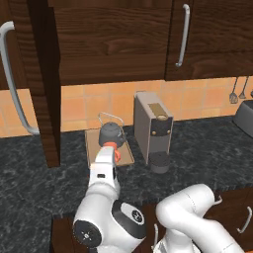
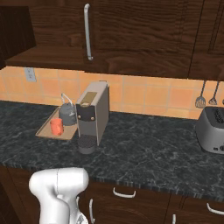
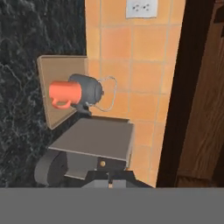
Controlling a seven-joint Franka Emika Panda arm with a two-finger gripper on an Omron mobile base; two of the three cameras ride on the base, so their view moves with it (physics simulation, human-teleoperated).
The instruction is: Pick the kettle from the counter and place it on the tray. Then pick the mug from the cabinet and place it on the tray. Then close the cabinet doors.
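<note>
You are looking at a kitchen with a dark marbled stone surface (image 2: 144, 144) running under an orange tiled wall. Take the tall grey coffee machine (image 1: 153, 129) as your landmark; it stands on the surface against the tiles.

Just beside the coffee machine, on its left as the left base view shows it, lies the flat tan wooden tray (image 1: 93, 143). The squat dark grey kettle (image 1: 110, 132) sits on the tray at the end nearer the tiles, its thin wire handle arched above it. The orange-red mug (image 2: 56, 126) also stands on the tray, touching or nearly touching the kettle on the side away from the wall. In the hand view you see the mug (image 3: 64, 94) in front of the kettle (image 3: 90, 91), both on the tray (image 3: 49, 74), beyond the side of the coffee machine (image 3: 97, 139).

Above and to the left of the coffee machine, a cabinet door (image 1: 43, 84) stands open, swung out over the surface edge-on, its long curved silver handle (image 1: 15, 84) facing you. Another closed door with a silver handle (image 1: 183, 35) hangs above the coffee machine.

The end effector (image 3: 109, 183) is closed, its fingertips together, and it holds nothing. It sits in front of the tray, looking down at it.

Far right of the coffee machine stands a grey toaster (image 2: 212, 129).
</note>
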